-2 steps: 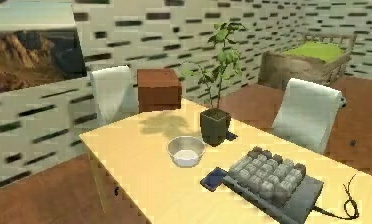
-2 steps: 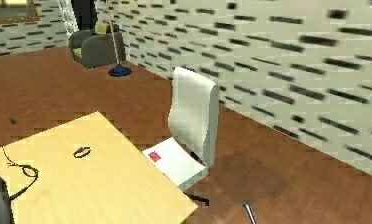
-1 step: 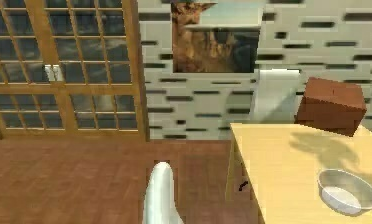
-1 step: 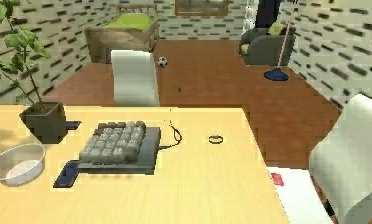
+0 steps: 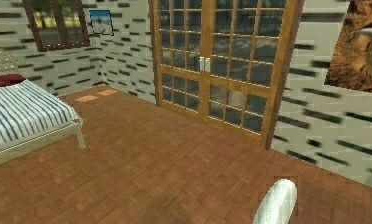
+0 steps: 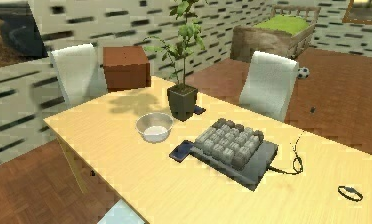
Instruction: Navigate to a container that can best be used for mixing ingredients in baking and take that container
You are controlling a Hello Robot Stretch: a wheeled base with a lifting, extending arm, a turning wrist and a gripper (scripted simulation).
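Since the bowl (image 6: 154, 127) is the mixing container you want, settle the base before you reach for it. Ahead of you the striped bed (image 5: 24, 110) lies at the forward view's left and the glass doors (image 5: 219, 60) stand in the middle, with wooden floor (image 5: 144, 160) between you and them, so I judge a short roll forward is safe.

Now read the arm side view from its left. A white chair (image 6: 76, 70) stands behind the table's (image 6: 104, 150) left corner, with a brown box (image 6: 124, 68) beyond the far edge. The bowl sits on the tabletop toward the far edge. Just beside it on the right is the plant pot (image 6: 182, 100), and whether they touch cannot be told. The plant's leaves (image 6: 184, 35) rise above the pot. Nearer you lie a small dark flat thing (image 6: 180, 151) and a dark tray of rounded bumps (image 6: 232, 148). A second white chair (image 6: 266, 85) stands behind the table's far edge.

You cannot tell how the claw stands, so check it before you extend. Line your reach on the bowl's left side, away from the pot. Come in high over the tray, then lower onto the rim. A brush against the pot could tip the plant.
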